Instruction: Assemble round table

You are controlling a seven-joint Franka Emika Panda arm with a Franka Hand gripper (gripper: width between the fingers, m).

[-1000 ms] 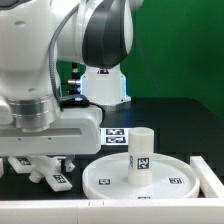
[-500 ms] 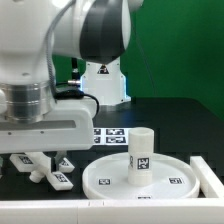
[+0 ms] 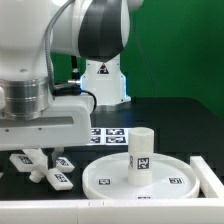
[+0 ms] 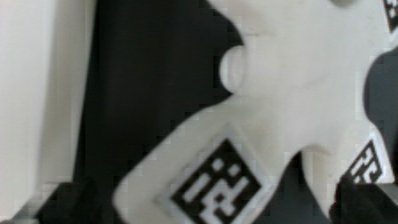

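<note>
The round disc (image 3: 172, 182) lies flat at the front of the exterior view's right. The short thick leg (image 3: 141, 155) stands upright on its middle. The cross-shaped foot (image 3: 48, 168) lies on the black table at the exterior view's left, just below the robot's hand. In the wrist view the foot (image 4: 249, 110) fills the picture, with one tagged arm running between the dark fingers (image 4: 71, 205). My gripper (image 4: 222, 205) looks open and straddles that arm. In the exterior view the fingertips show below the hand.
The marker board (image 3: 113, 134) lies flat on the table behind the disc. The robot's base (image 3: 103, 80) stands at the back in front of a green wall. A white ledge (image 3: 120, 212) runs along the front edge.
The hand has moved a little up and toward the exterior view's left. The foot stays on the table in about the same place. The disc and leg have not moved.
</note>
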